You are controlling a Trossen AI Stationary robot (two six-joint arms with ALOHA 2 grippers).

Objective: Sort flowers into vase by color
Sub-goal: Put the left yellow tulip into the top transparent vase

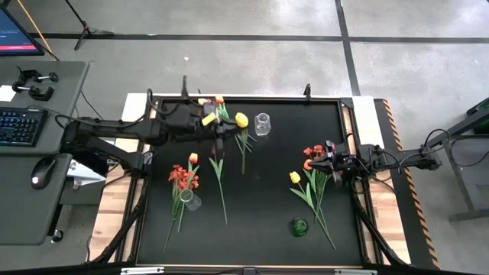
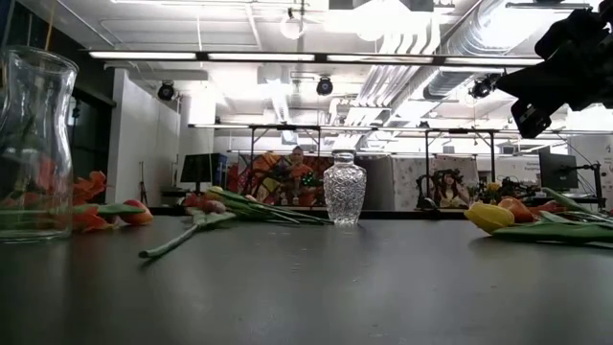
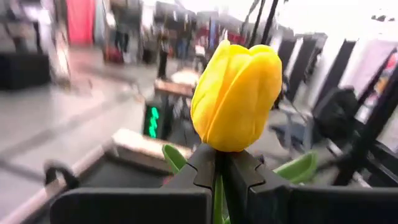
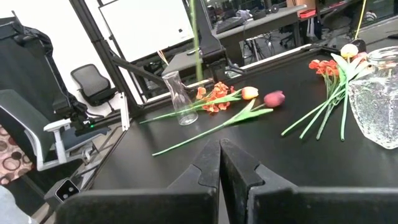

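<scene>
Covering most of the table, the black mat (image 1: 260, 198) carries scattered flowers (image 1: 313, 183), a clear slim vase (image 1: 191, 200), a cut-glass vase (image 1: 263, 124) and a small green vase (image 1: 299, 227). Above its far side, the left gripper (image 1: 208, 120) pinches the stem of a yellow tulip (image 3: 236, 93), lifted clear of the mat. Near the right edge, the right gripper (image 1: 312, 163) is closed on nothing.

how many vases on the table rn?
3 vases. Cut-glass vase at the far edge, mid-table. Slim clear vase by the red bunch, left side. Small green vase at the near right. None seems hidden.
</scene>
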